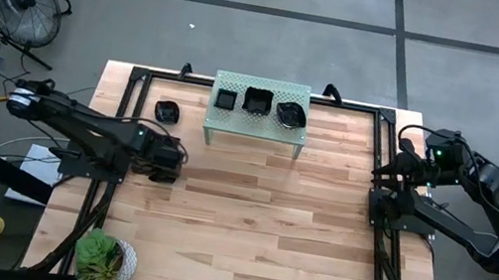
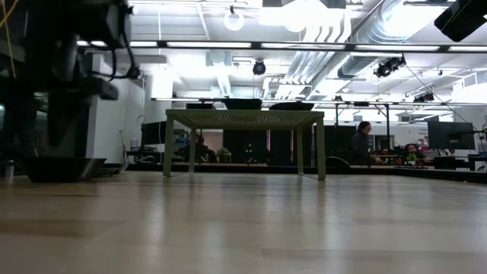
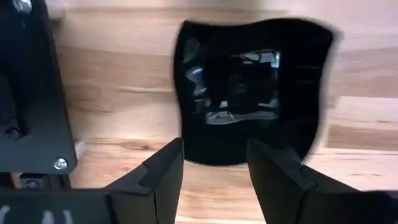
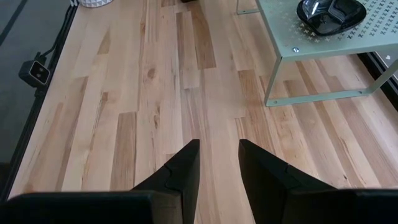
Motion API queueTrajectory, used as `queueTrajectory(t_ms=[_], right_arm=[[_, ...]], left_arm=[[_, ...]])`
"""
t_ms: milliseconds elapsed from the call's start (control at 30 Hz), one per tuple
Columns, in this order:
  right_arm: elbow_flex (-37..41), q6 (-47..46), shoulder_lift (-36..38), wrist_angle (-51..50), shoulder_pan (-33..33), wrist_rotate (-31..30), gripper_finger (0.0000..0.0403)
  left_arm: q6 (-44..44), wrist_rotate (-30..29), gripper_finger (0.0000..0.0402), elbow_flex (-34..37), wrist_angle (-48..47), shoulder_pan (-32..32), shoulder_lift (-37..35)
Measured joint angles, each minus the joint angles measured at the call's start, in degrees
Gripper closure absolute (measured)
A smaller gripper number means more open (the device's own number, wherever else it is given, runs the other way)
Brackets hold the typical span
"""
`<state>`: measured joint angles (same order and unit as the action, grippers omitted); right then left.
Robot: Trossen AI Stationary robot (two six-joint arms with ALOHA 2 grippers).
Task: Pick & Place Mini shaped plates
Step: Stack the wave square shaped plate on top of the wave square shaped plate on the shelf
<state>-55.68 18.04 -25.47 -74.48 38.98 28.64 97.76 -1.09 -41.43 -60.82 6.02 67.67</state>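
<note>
Left gripper (image 3: pixel 214 180) jaws parted above black plate (image 3: pixel 252 93) on table (image 1: pixel 247 220), not gripping. Watch your descent: off-centre finger could clip rim, skid glossy plate away.

- Pale green perforated metal shelf (image 1: pixel 256 129) stands at the far edge of the light wooden plank counter (image 1: pixel 244 240).
- Small green potted plant (image 1: pixel 102 259) sits at the counter's near left corner.
- Black floor fan (image 1: pixel 12 2) stands off the counter.
</note>
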Motion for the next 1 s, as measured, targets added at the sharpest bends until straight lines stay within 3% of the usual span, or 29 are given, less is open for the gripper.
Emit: queueTrajectory(t_ms=[167, 400, 733, 1000], right_arm=[[0.0, 0.0, 0.0, 0.0, 0.0, 0.0, 0.0297], [0.0, 0.0, 0.0, 0.0, 0.0, 0.0, 0.0297], [0.0, 0.0, 0.0, 0.0, 0.0, 0.0, 0.0297], [0.0, 0.0, 0.0, 0.0, 0.0, 0.0, 0.0297]], left_arm=[[3.0, 0.8, 0.0229, 5.2, 1.5, 0.0, -4.3], [3.2, -2.7, 0.0229, 6.7, 2.0, 0.0, -8.5], [3.5, -5.0, 0.0229, 12.0, 7.5, 0.0, -8.7], [3.9, -3.1, 0.0229, 14.7, 11.9, 0.0, -8.7]])
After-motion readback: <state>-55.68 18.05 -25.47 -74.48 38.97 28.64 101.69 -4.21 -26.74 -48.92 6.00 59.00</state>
